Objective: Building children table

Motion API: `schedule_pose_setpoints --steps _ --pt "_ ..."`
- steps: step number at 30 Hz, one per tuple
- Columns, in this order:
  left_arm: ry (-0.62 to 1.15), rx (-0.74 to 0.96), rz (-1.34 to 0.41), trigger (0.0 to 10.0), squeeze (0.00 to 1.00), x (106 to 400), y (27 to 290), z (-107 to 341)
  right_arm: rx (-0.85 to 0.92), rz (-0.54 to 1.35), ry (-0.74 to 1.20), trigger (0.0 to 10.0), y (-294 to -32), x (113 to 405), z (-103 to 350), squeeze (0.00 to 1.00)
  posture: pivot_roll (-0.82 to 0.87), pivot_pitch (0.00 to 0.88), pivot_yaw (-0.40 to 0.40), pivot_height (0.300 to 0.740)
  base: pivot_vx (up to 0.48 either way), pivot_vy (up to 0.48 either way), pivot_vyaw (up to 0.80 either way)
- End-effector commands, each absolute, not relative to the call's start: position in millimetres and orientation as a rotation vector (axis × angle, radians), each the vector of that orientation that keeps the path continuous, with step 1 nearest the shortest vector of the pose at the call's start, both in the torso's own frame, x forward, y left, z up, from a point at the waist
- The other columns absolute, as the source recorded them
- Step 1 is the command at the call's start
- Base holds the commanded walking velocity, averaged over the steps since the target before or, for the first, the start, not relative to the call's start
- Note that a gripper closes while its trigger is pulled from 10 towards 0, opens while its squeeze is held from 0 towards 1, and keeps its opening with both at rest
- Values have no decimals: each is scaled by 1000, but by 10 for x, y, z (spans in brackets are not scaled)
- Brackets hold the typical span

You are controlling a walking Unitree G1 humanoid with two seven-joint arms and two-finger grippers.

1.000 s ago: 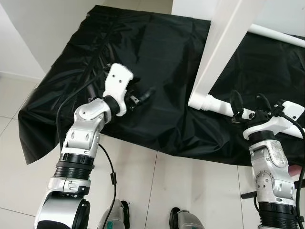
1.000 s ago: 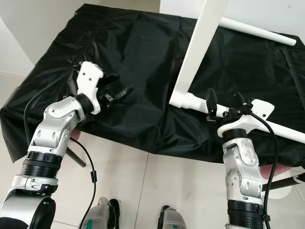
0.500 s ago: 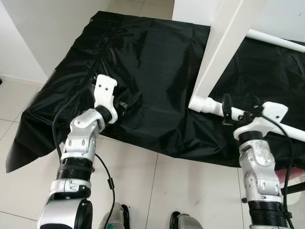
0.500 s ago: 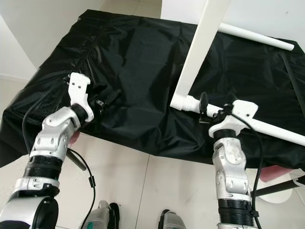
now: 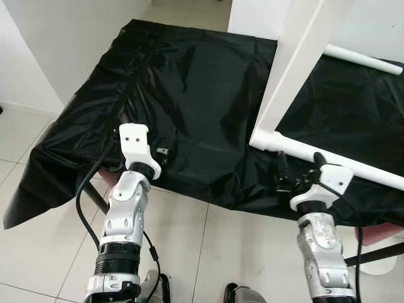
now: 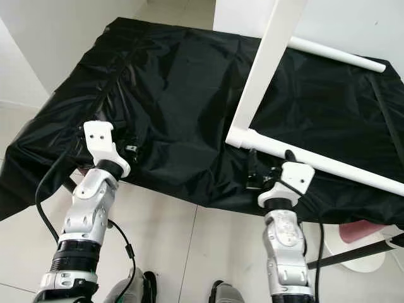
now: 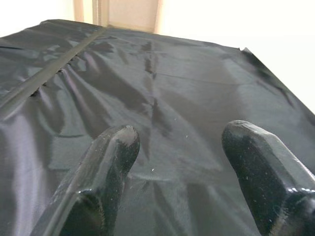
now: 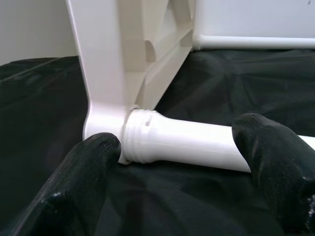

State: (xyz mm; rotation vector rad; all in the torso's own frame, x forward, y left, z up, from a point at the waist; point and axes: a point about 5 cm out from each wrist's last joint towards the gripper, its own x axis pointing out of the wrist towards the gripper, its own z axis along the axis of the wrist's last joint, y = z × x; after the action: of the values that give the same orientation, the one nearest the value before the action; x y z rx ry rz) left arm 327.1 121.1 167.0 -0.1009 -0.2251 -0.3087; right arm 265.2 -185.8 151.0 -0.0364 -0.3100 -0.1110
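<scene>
A white table top [image 5: 297, 69] stands on edge on a black sheet [image 5: 189, 82]. A white round leg [image 5: 334, 161] is joined to its near corner and lies along the sheet; a second leg [image 5: 363, 58] runs along the far side. My right gripper [image 8: 179, 135] is open just in front of the leg's threaded joint [image 8: 140, 135], a finger to each side, not touching it. It hovers at the sheet's near edge [image 6: 268, 167]. My left gripper [image 7: 179, 142] is open and empty, low over the sheet near its front left edge [image 5: 162, 153].
White floor tiles [image 5: 208, 246] lie in front of the sheet and a white wall [image 5: 57, 38] stands to the left. At the right, a pink object [image 5: 379, 230] and a dark rod [image 5: 379, 252] sit beneath the covered surface.
Both arms have drawn back toward me and dropped lower. The right gripper has drawn back a little, to just in front of the leg's threaded joint. The left gripper has retreated to the front left edge.
</scene>
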Motion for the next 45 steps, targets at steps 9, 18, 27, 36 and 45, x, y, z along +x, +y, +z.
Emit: schedule_pose_setpoints --steps 9,18,27,36,45 --pt "-222 -72 -300 10000 0 3232 1202 1545 -73 -94 -284 10000 -1756 2750 1375 0 45 93 1 740 0 0 0" --pt "-228 -86 -322 10000 0 3168 1167 1551 -105 -130 -299 10000 -1875 2810 1446 0 52 100 -14 740 0 0 0" --pt "-282 -12 -320 10000 0 3132 1111 1643 -113 -151 -338 10000 -1891 2817 1506 0 68 108 -22 740 0 0 0" --pt "-283 -5 -318 10000 0 3082 1109 1622 -125 -168 -349 10000 -1965 2815 1548 0 69 117 -33 740 0 0 0" --pt "-281 24 -315 10000 0 3098 1111 1617 -133 -156 -353 10000 -1957 2819 1556 0 63 107 -39 740 0 0 0"
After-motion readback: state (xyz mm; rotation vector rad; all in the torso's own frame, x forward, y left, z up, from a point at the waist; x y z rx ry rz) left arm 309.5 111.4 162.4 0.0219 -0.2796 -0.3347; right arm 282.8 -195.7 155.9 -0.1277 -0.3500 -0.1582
